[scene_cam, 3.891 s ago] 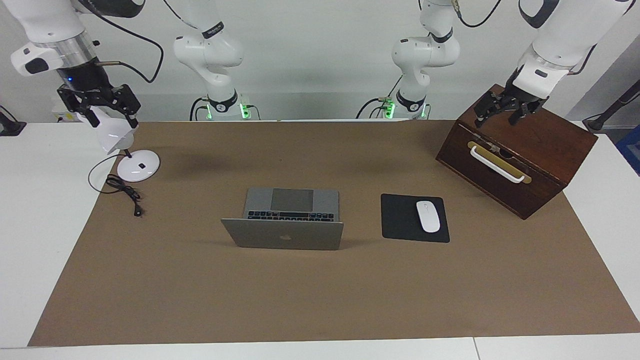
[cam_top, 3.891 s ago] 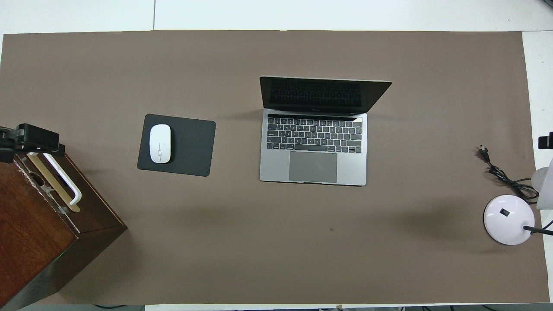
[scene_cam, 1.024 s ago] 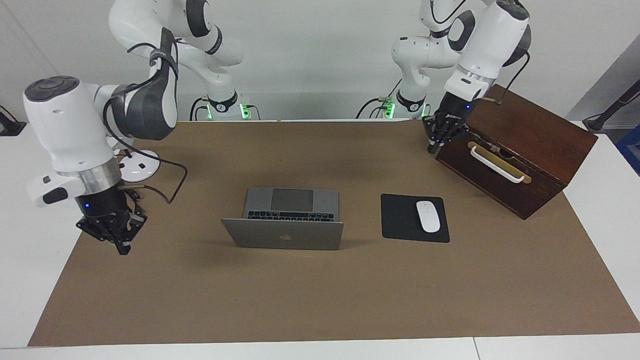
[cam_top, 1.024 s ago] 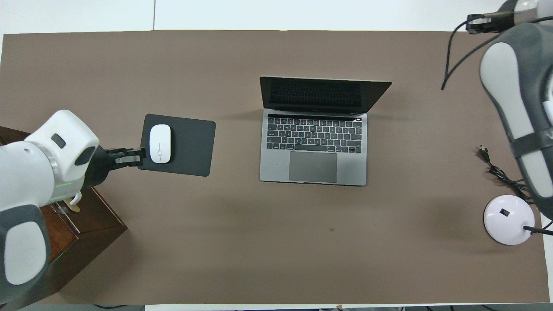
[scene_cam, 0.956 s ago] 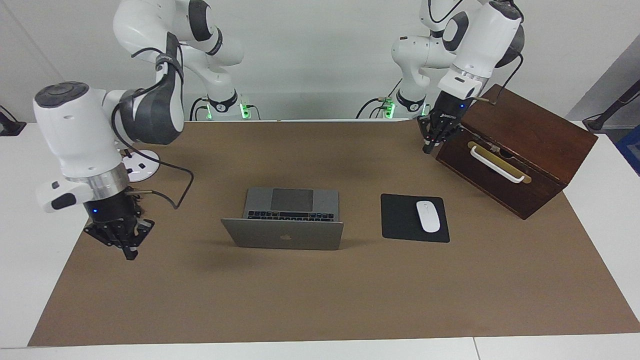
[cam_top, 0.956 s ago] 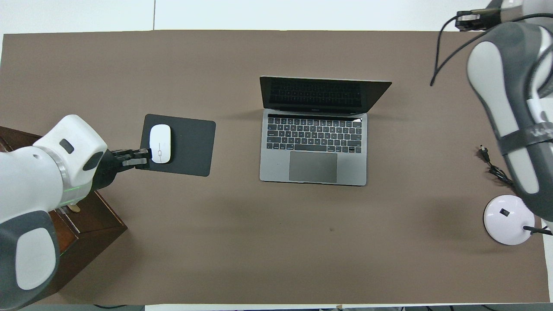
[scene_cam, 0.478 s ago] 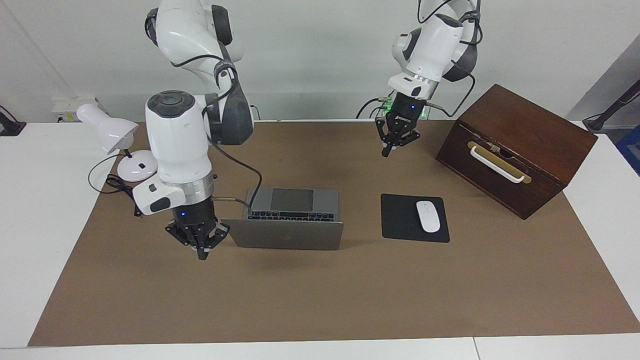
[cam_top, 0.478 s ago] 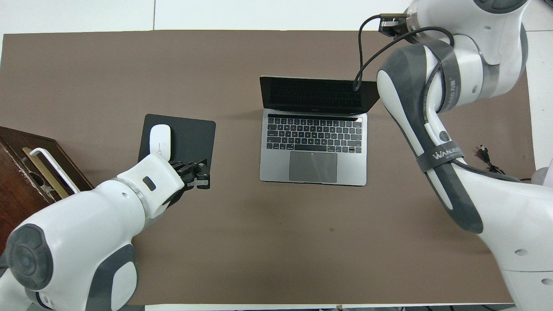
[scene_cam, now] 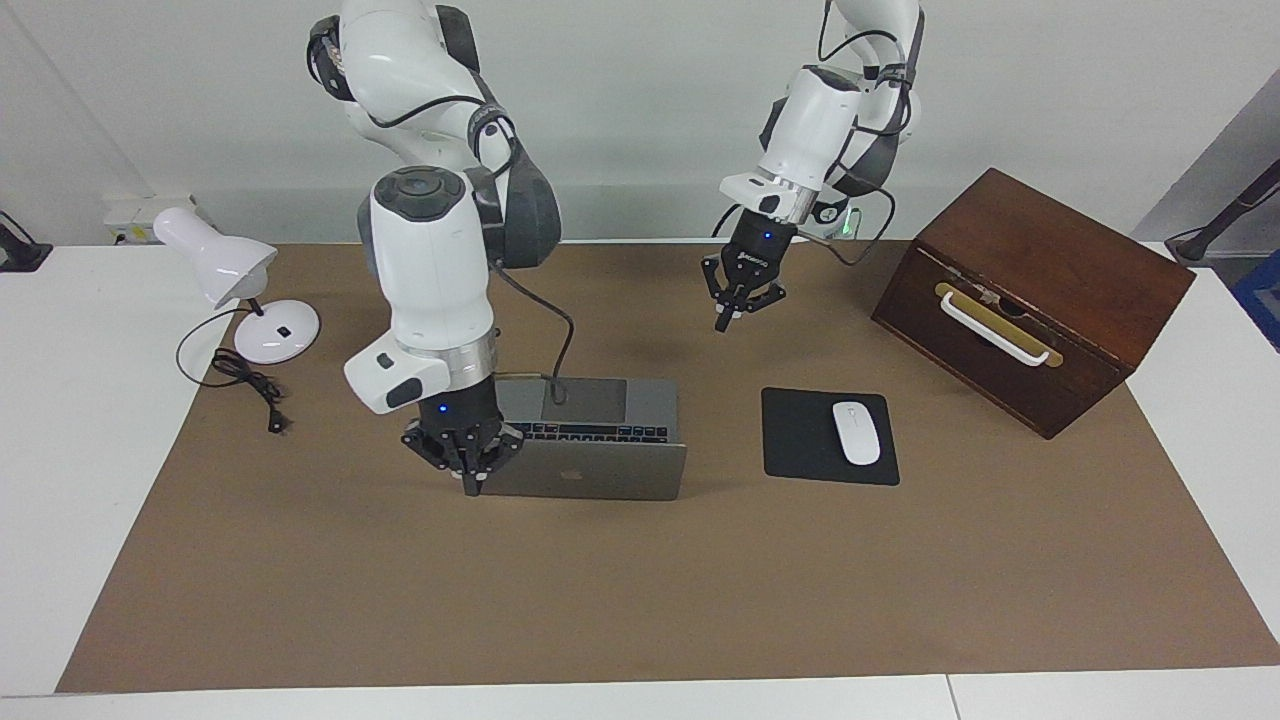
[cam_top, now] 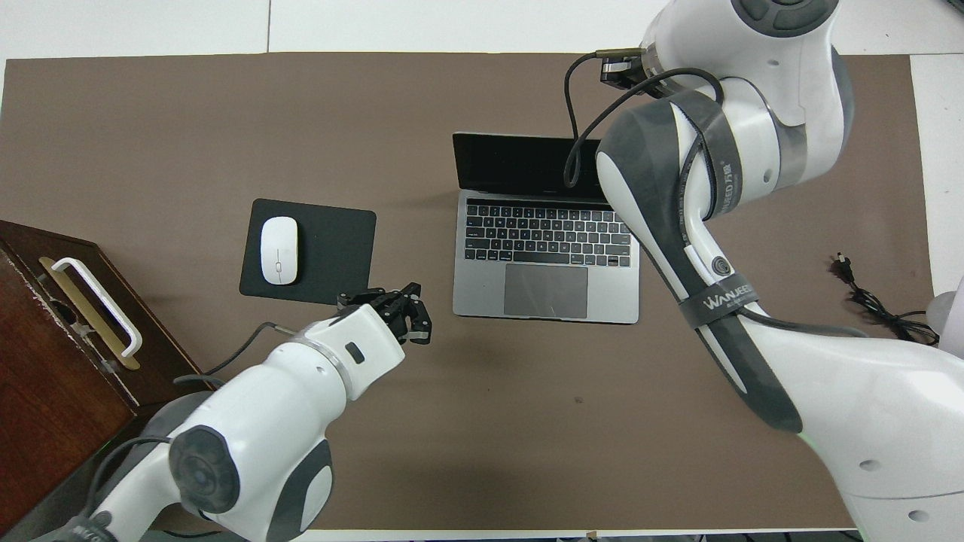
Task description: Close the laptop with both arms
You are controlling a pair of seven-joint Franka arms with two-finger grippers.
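Now, from the facing camera, the laptop point(scene_cam: 588, 440) sits open near the middle of the table point(scene_cam: 60, 420), on the brown mat point(scene_cam: 620, 590), its lid up with the logo side toward the camera. The right gripper point(scene_cam: 466, 478) hangs down at the lid's corner toward the right arm's end of the table, its fingertips high above the table; whether they touch the lid I cannot tell, nor whether the fingers are spread or clenched. The left gripper point(scene_cam: 733, 310) is up in the air over bare mat, with its fingers closed and nothing between them. A black mouse pad point(scene_cam: 828, 436) carrying a white mouse point(scene_cam: 856, 432) lies beside the laptop toward the left arm's end, with a wooden box point(scene_cam: 1035, 297) past it, nearer to the robots. A white desk lamp point(scene_cam: 235, 290) stands at the right arm's end

From overhead, the laptop point(cam_top: 546, 256) shows its keyboard and trackpad, with the right arm point(cam_top: 723, 248) covering one corner of the screen. The left gripper point(cam_top: 403, 315) appears between the mouse pad point(cam_top: 331, 248) and the laptop, fingers closed
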